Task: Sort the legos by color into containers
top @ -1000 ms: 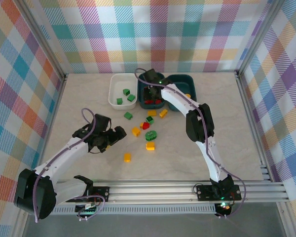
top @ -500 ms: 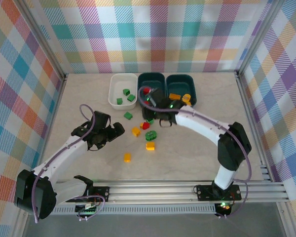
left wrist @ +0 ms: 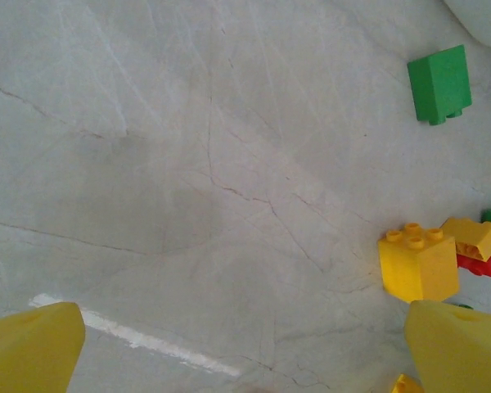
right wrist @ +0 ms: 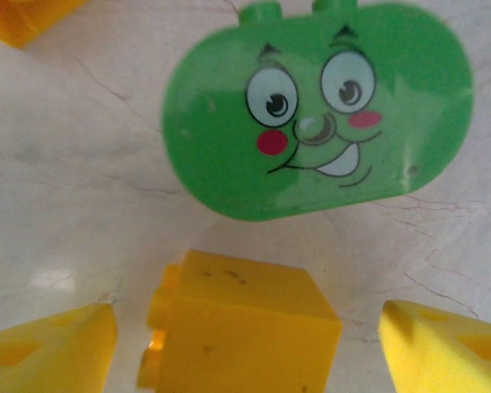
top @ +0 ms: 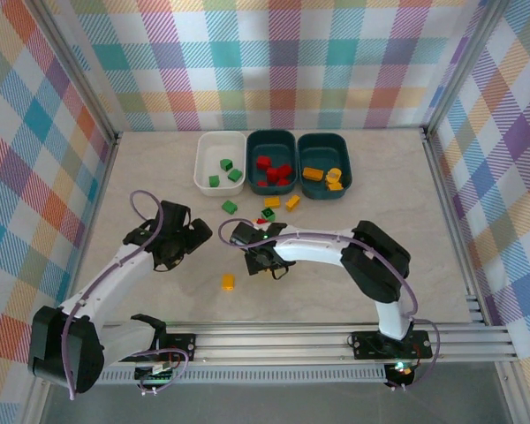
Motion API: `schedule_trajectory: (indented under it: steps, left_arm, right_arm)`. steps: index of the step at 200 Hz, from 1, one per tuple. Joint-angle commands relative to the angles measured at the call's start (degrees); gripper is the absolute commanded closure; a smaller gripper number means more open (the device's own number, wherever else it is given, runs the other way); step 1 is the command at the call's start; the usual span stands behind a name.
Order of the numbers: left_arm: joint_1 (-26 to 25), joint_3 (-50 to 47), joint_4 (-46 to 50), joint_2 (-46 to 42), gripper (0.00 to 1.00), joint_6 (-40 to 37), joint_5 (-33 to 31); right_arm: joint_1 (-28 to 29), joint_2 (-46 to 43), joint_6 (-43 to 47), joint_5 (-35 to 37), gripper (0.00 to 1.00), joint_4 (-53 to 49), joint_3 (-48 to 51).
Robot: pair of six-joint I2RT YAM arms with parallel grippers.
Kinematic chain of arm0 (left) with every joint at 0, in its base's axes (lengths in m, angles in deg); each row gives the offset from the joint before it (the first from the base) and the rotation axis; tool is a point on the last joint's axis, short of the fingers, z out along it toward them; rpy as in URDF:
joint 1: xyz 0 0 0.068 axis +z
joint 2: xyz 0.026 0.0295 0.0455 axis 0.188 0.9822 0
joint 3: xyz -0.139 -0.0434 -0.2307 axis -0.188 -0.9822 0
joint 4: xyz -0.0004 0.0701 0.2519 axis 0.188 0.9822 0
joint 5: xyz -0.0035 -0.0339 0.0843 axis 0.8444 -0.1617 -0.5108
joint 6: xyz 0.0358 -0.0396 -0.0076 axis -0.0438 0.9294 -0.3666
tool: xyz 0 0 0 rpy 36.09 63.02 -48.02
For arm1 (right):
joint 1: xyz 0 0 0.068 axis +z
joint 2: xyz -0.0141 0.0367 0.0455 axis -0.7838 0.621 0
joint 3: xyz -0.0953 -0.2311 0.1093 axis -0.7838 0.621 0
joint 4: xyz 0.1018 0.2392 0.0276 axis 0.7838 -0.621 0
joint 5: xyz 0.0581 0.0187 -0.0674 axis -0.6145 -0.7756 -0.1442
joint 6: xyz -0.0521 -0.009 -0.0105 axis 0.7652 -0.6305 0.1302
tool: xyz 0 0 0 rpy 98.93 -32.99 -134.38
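Three containers stand in a row at the back: a white tub [top: 207, 173] with green legos, a teal tub [top: 272, 139] with red ones, and a teal tub [top: 324, 139] with yellow-orange ones. My right gripper [top: 265, 256] [right wrist: 245, 340] is low over the loose legos, open, with a yellow brick [right wrist: 237, 327] between its fingers and a gap on each side. Just beyond lies a green rounded brick with a face [right wrist: 315, 110]. My left gripper [top: 197, 236] [left wrist: 245, 352] is open over bare table, with a yellow brick [left wrist: 417, 264] to its right.
Loose legos lie below the tubs: a green one [top: 230, 207] [left wrist: 440, 83], yellow ones [top: 272, 201] [top: 292, 202], a green one [top: 268, 213], a red one [top: 261, 221], and a yellow one [top: 228, 282] nearer the front. Checked walls enclose the table.
My right arm swung from the middle teal tub back down to the loose legos, and its jaws widened. The left gripper drifted slightly left and stayed open.
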Motion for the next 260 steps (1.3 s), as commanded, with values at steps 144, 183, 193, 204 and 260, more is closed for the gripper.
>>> schedule_trajectory:
  steps: [144, 183, 193, 204, 260]
  left_arm:
    - [-10.06, 10.36, -0.79, 12.30, 0.02, -7.91, 9.83]
    - [-16.87, 18.61, 1.97, 21.04, 0.04, -9.49, 7.59]
    - [-18.07, 20.36, 2.32, 23.01, 0.04, -8.91, 7.66]
    - [-19.57, 21.95, 2.19, 24.78, 0.04, -8.28, 7.77]
    - [-25.21, 25.13, -1.12, 31.37, 0.03, -4.62, 7.31]
  right_arm:
    - [-23.50, -15.00, 13.34, -0.06, 0.68, 11.81, -1.91]
    - [-36.26, -2.90, 16.01, -8.00, 0.66, 9.54, -15.19]
    - [-38.27, -0.08, 15.83, -9.50, 0.66, 9.01, -17.58]
    - [-40.05, 2.70, 15.61, -11.36, 0.65, 8.65, -19.62]
    - [-43.55, 7.55, 12.93, -16.40, 0.47, 9.04, -23.55]
